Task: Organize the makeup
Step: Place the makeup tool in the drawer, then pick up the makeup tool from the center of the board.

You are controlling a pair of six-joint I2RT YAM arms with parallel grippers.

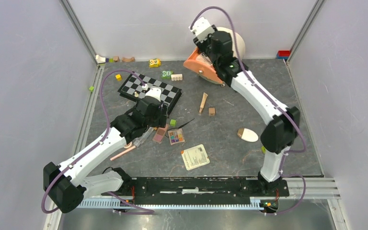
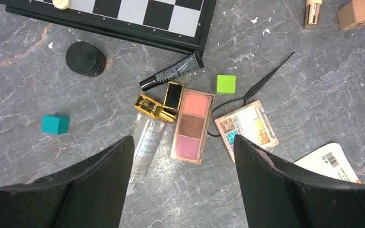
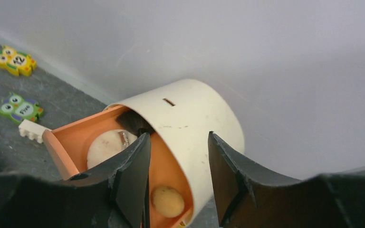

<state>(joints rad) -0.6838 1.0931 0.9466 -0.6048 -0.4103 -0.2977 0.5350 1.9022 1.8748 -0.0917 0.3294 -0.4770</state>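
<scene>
Makeup mostly in one cluster on the grey table (image 2: 313,95), just off the chessboard (image 2: 138,19) corner. Pink palette (image 2: 192,126) lies flat, w/ multicolour palette (image 2: 246,129) close on one side and clear tube (image 2: 145,147) on the other. Gold-and-black lipstick (image 2: 171,99) sits just beside the palette's top corner; black tube (image 2: 171,72) is nearer the board and black jar (image 2: 84,58) stands apart. Strays: pink pencil (image 1: 123,153) beside L arm; beige cosmetic tube (image 1: 203,102) and egg-shaped sponge (image 1: 247,134) mid-table, well apart. Left gripper (image 2: 184,142) hangs over the cluster, jaws wide, nothing held. Right gripper (image 3: 178,135) is at the back wall over the cream-and-orange case (image 3: 190,114), jaws part-open, empty, no clear contact. In the case: dark brush (image 3: 133,122), pale disc (image 3: 105,147). Green cube (image 2: 226,84) and teal cube (image 2: 55,124) lie among the items.
</scene>
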